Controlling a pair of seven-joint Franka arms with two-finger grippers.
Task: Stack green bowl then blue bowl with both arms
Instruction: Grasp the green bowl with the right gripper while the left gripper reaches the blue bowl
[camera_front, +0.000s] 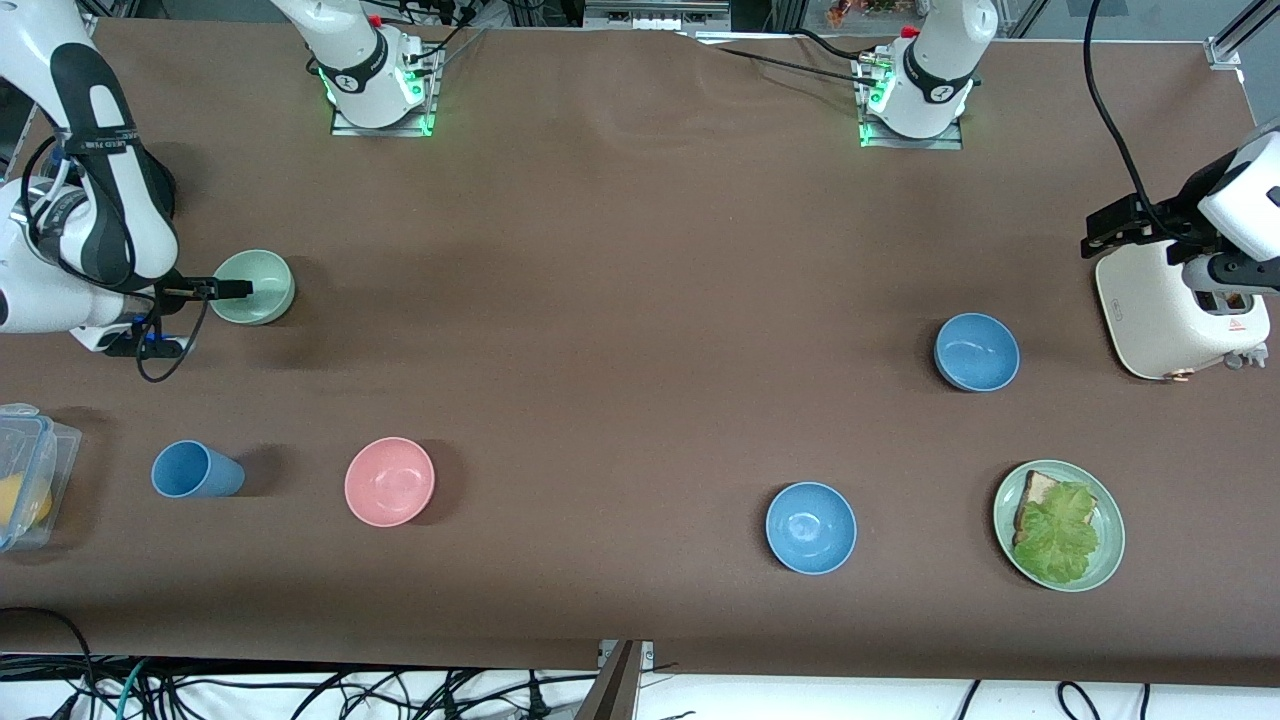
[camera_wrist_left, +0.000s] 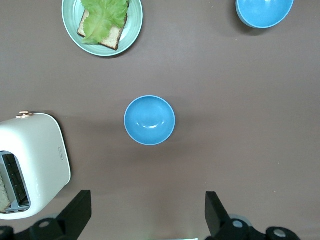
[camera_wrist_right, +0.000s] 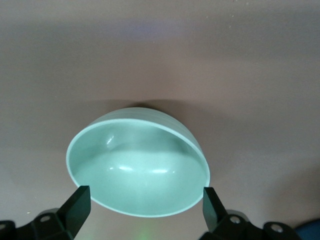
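The pale green bowl stands near the right arm's end of the table; it also fills the right wrist view. My right gripper is open and still above the bowl, with its fingers not yet astride the bowl's edge. The muted blue bowl stands toward the left arm's end, beside the toaster, and shows in the left wrist view. My left gripper is open and empty, up in the air over the table beside the toaster.
A white toaster stands at the left arm's end. A brighter blue bowl and a green plate with bread and lettuce lie nearer the front camera. A pink bowl, a blue cup and a plastic box lie nearer than the green bowl.
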